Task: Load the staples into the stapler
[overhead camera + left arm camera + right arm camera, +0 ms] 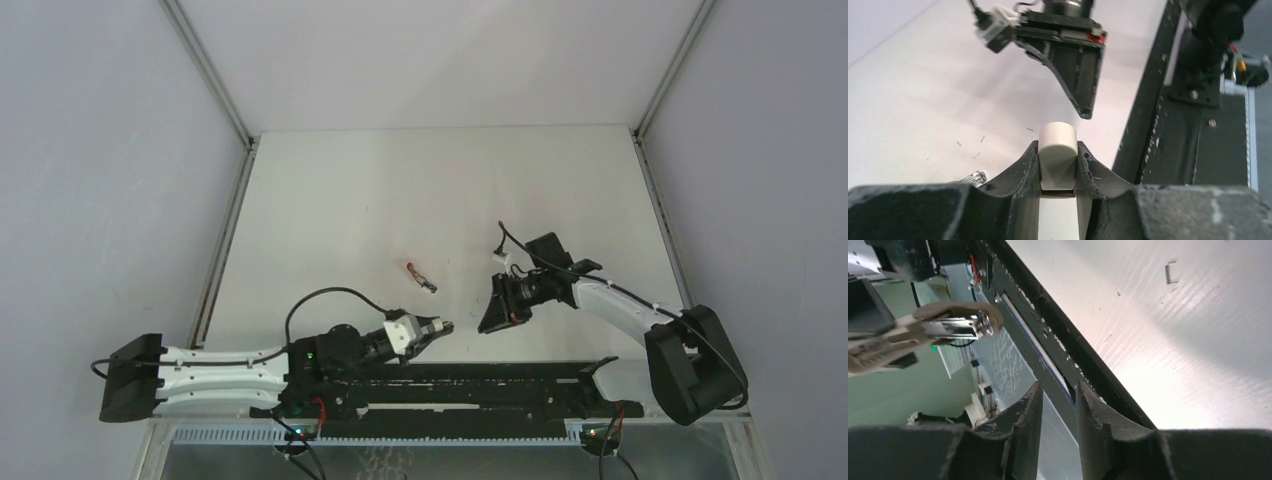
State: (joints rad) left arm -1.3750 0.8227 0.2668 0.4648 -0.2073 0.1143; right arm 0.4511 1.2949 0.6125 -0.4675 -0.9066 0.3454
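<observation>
What I take to be the staples, a slim pink-red thing with a dark metal end, lies flat on the white table (350,190) with nothing touching it. The stapler is too small in the top view to tell whether its magazine is open. The left gripper (441,328) holds the stapler up, nearer the arm bases. It is clenched on the stapler's cream body, which has a silvery metal part. Its own wrist view shows only the rounded cream end, pinched at the very tips of the fingers. The right gripper (1059,388) hovers to the right of the stapler, near but apart from it. Its fingers are a narrow slit apart with nothing between them.

The first risk is that shallow fingertip pinch. Any sideways push against the stapler's mouth could swivel the stapler or pop it out, and a strip of staples can snap into pieces. (A loose staple (1172,273) already lies on the table, so that is no idle worry.) The second risk is the staples themselves. They are light and unheld, so a nudge will likely just skate them away unless the right gripper pins them first. That gripper's gap looks too tight to pass around the staples, so descending as it is could knock them askew rather than seize them. Last, both grippers crowd the same side of the staples, and converging there could make them clip each other.
</observation>
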